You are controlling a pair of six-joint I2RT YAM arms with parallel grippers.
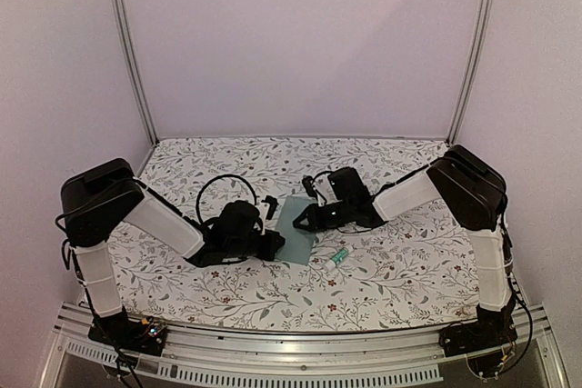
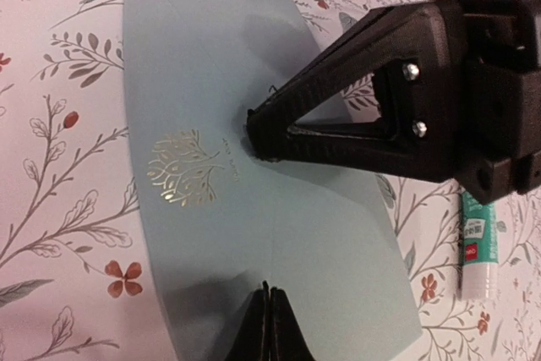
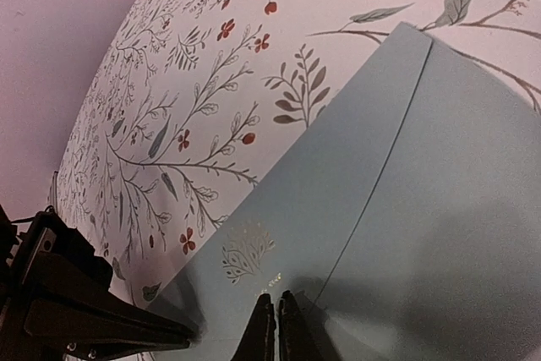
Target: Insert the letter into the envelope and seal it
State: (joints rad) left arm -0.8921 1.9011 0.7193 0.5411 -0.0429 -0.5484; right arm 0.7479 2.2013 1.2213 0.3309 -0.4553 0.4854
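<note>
The envelope [image 1: 297, 215] is lying flat in the middle of the desk [image 1: 391, 270], its gold tree emblem [image 2: 186, 171] facing up and a glue stick [image 1: 336, 258] sitting just beside its near right corner. The left gripper [image 1: 278, 243] is resting its fully closed tips on the envelope's near left part, gripping nothing. The right gripper [image 1: 300, 221], also closed and empty, is pressing its tips down beside the emblem from the right.

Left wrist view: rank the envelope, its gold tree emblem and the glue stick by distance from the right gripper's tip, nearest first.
1. envelope, directly under the right gripper, at its closed jaws.
2. gold tree emblem, printed just beside the tip.
3. glue stick, off the envelope, on the tablecloth at the picture's right edge.
</note>
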